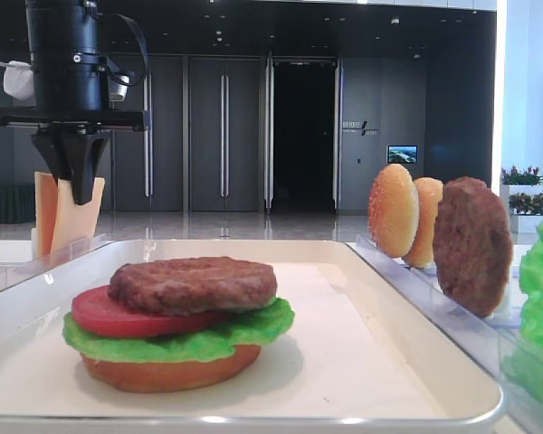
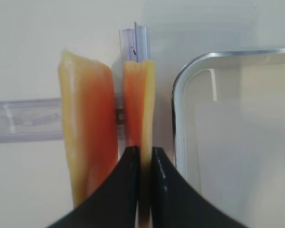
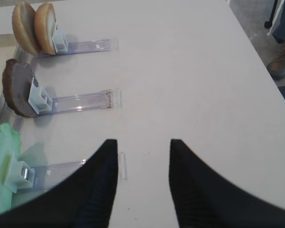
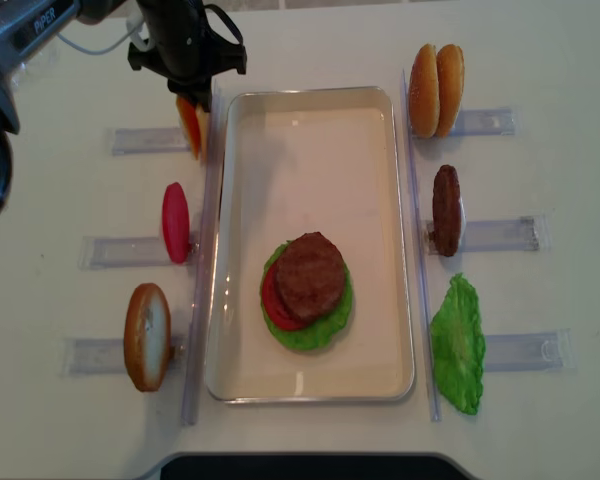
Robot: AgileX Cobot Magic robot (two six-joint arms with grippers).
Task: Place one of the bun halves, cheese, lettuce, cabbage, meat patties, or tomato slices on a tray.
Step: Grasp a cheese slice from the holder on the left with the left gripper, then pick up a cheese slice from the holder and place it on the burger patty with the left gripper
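Observation:
My left gripper (image 2: 143, 149) is shut on the top edge of an upright slice of cheese (image 2: 139, 95) in its clear rack, just left of the tray's (image 2: 180, 118) corner. A second cheese slice (image 2: 88, 128) stands beside it, untouched. From above, the left gripper (image 4: 195, 95) hangs over the cheese (image 4: 190, 125) at the far left. On the cream tray (image 4: 310, 130) lies a stack: bun base (image 1: 167, 372), lettuce (image 1: 208, 342), tomato slice (image 1: 118, 316), meat patty (image 1: 195, 282). My right gripper (image 3: 143, 142) is open over bare table with nothing between its fingers.
Clear racks flank the tray. On the left stand a tomato slice (image 4: 176, 222) and a bun half (image 4: 147, 336). On the right are two bun halves (image 4: 437, 90), a meat patty (image 4: 446, 210) and a lettuce leaf (image 4: 458, 345).

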